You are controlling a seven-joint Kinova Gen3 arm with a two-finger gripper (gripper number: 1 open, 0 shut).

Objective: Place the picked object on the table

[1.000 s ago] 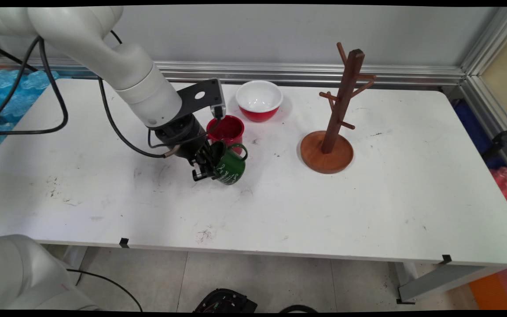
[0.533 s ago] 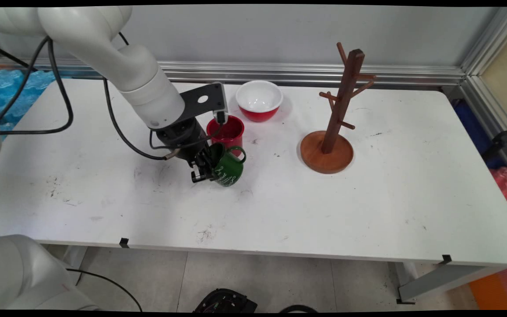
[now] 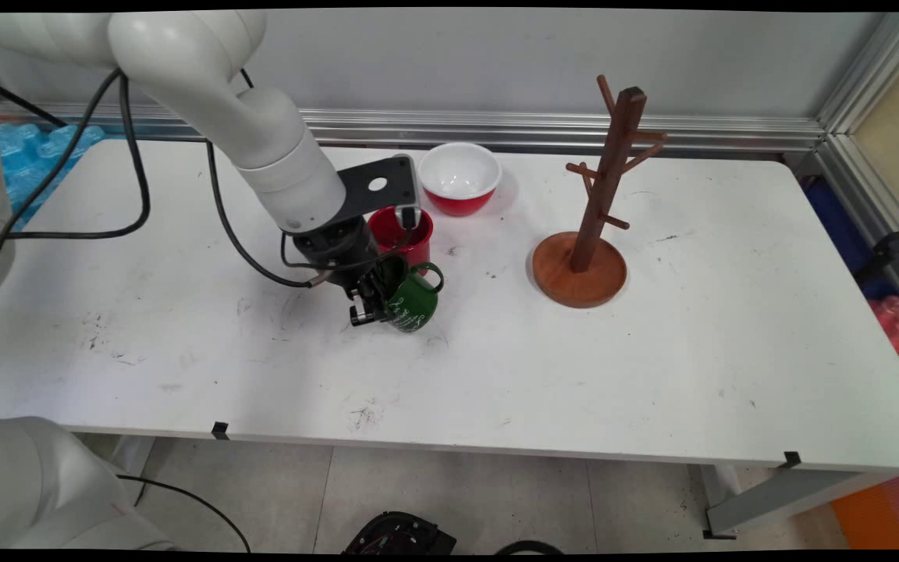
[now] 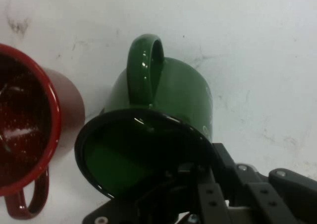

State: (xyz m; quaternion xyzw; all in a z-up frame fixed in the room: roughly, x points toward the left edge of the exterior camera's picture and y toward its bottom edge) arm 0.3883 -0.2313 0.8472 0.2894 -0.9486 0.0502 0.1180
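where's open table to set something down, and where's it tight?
Open: the table's near strip and right end beyond the wooden rack; also its left side. Tight: the end effector grips the tilted green mug by its rim, beside the red mug and red bowl.

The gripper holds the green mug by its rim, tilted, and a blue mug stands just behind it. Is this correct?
Not quite: the mug behind is red, as both views show. The gripper does hold the green mug by its rim, tilted.

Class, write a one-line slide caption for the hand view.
Claw grips the rim of a tilted green mug, handle up, beside a red mug on the white table.
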